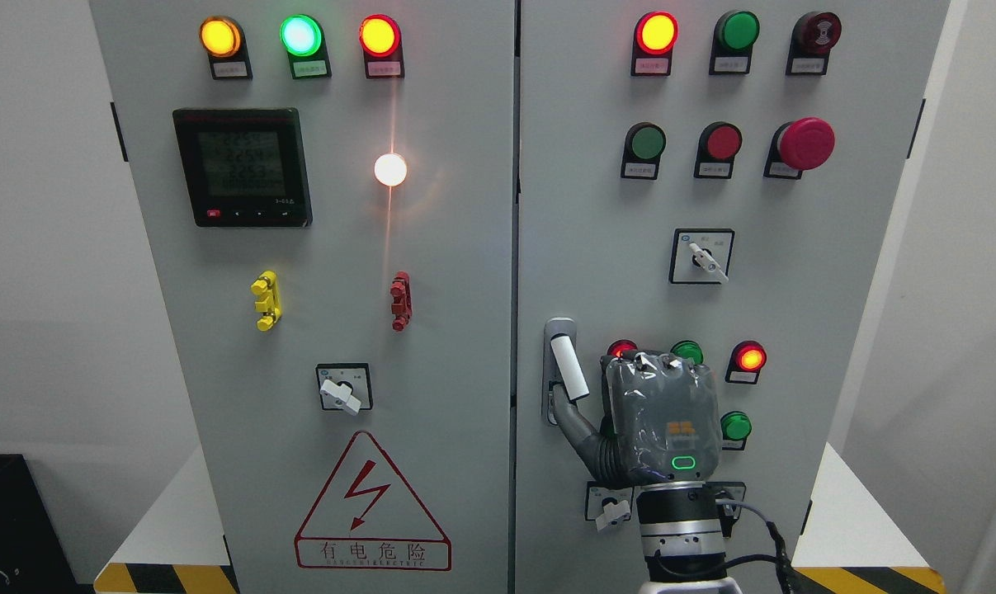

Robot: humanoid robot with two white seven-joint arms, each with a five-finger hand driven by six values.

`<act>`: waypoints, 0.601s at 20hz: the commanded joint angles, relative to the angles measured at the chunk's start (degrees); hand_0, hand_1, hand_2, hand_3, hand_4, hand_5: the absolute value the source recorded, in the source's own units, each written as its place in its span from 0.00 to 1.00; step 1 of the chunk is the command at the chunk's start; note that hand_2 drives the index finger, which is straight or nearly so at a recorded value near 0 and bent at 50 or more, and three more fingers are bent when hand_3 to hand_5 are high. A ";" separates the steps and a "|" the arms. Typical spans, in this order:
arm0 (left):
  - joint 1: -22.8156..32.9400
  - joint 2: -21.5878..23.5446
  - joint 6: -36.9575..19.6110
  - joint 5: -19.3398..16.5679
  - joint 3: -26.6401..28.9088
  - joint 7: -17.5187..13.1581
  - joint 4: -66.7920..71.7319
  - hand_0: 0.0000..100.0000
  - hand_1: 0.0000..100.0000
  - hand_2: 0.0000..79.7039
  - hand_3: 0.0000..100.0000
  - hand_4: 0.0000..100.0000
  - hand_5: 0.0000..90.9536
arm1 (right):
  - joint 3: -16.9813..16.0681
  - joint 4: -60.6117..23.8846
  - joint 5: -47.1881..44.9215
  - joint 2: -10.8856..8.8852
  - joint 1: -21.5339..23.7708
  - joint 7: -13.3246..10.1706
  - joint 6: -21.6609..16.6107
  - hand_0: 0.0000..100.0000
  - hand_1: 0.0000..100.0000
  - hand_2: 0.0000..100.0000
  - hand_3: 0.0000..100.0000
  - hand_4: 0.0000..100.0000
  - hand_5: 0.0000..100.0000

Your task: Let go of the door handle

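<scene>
Fingers [576, 425] of the right hand [658, 421] reach leftward from the palm toward the door handle [565, 367], and we see one grey digit running up to the handle's lower end, touching it or very nearly so; whether the grasp is closed around it or already loosened we cannot tell, because the back of the hand faces us and hides the remaining digits. We note that the handle sits at the left edge of the right cabinet door [712, 272], beside the seam between the two doors, and that its white lever is tilted, the lower end swung out to the right of its grey mounting plate. We judge this tilt, with the hand placed low and to the right of the lever, to be consistent with a handle that has been worked and is now to be let go, so the release appears not yet complete. The wrist [679, 520] rises from the bottom edge right of the middle, with cables trailing beside it. The hand covers parts of the red indicator [621, 347] and the green indicator [687, 351] behind it, and partly masks a small selector switch [609, 505] below. The arm is cut off by the lower frame edge. No left hand shows anywhere in the view.
</scene>
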 commanded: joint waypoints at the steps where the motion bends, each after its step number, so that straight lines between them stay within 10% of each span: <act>1: 0.53 -0.02 -0.01 0.00 0.00 0.00 0.00 0.12 0.56 0.00 0.00 0.00 0.00 | -0.09 -0.29 0.00 0.00 0.01 0.05 -0.10 0.43 0.43 0.95 1.00 1.00 1.00; 12: 0.53 0.07 -0.01 0.00 0.00 0.00 0.00 0.12 0.56 0.00 0.00 0.00 0.00 | -0.53 -0.81 0.00 0.00 0.01 -0.04 -0.10 0.43 0.43 0.95 1.00 1.00 1.00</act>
